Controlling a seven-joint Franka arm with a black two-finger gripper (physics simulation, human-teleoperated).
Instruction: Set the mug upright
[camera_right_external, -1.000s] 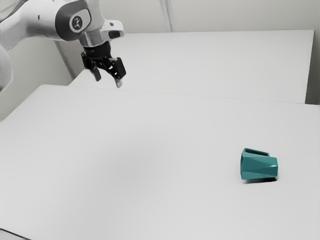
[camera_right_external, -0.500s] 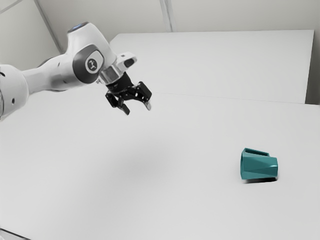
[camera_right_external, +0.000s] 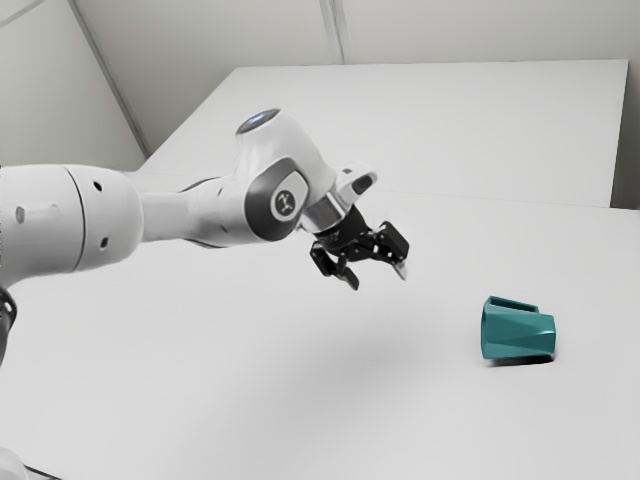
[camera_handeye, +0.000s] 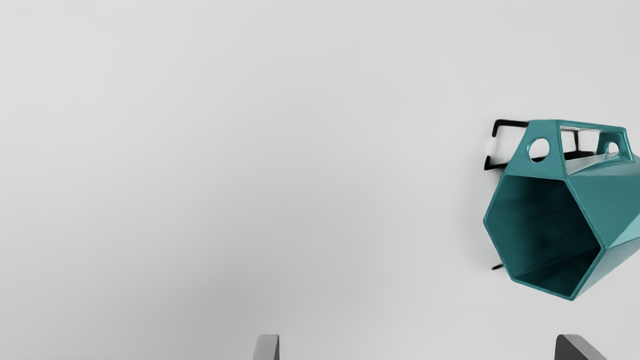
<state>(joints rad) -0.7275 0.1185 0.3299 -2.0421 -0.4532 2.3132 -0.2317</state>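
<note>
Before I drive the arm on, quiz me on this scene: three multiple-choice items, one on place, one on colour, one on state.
1. In the exterior view, where is the mug from the hand?
A) Toward the view's left
B) Toward the view's right
C) Between its fingers

2. What colour is the mug?
A) Teal
B) Red
C) Yellow

3. How does the mug rest on the table?
A) Upright
B) Upside down
C) On its side

1: B, the exterior view shows it beyond the hand on that side.
2: A, both views show teal walls.
3: C, its mouth opens sideways.
</note>
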